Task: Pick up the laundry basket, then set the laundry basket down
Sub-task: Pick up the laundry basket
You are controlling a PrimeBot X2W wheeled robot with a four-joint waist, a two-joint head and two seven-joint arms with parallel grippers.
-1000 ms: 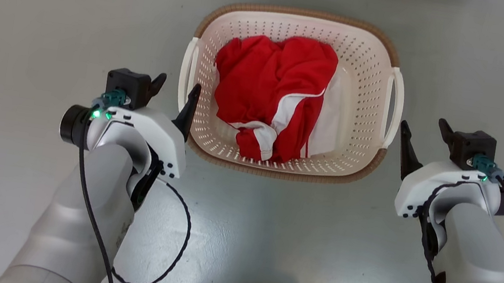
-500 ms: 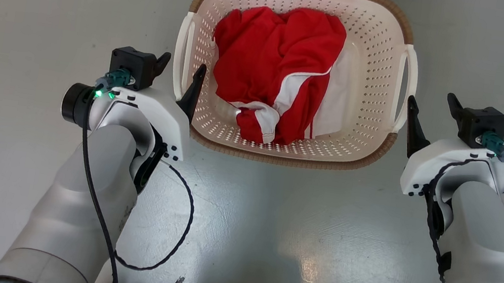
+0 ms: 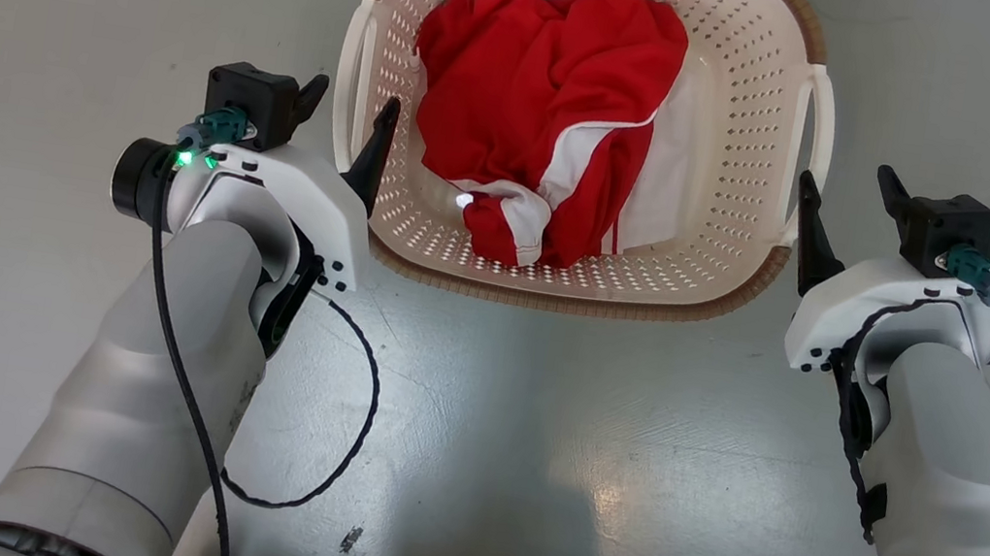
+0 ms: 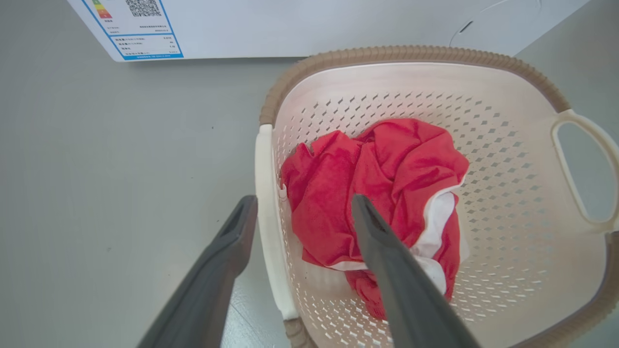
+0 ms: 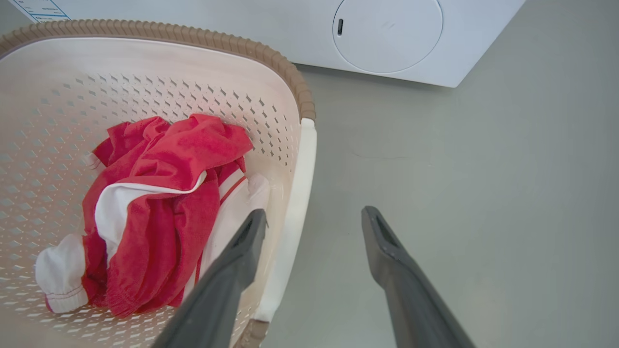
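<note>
Starting with the head view: seeing the laundry basket point(image 3: 746, 110) sitting flat on the grey floor point(image 3: 530, 440), red clothes point(image 3: 533, 88) bunched inside, so not lifting anything yet. Hovering the left gripper point(image 3: 353, 95) and right gripper point(image 3: 844, 175) at either end of it, both spread wide and pinching nothing. Calling the approach about done, leaving the squeeze, the lift and the set-down all to go. Switching to the left wrist view: catching the left handle point(image 4: 268, 217) running right between the two fingers, outer finger over bare floor, inner finger over the clothes. Not managing to tell how high above the handle, though. Spotting the washing machine point(image 4: 290, 24) out past the fingertips, beyond the far brown rim point(image 4: 411, 50), so probably not wanting to push forward much. Moving to the right wrist view: same deal mirrored, right handle point(image 5: 296, 193) sitting between the fingers, inner one over the perforated wall, outer one over open floor. Seeing plenty of free floor outside each outer finger and behind the fingers too, so betting on straight up as the cleanest way out.
</note>
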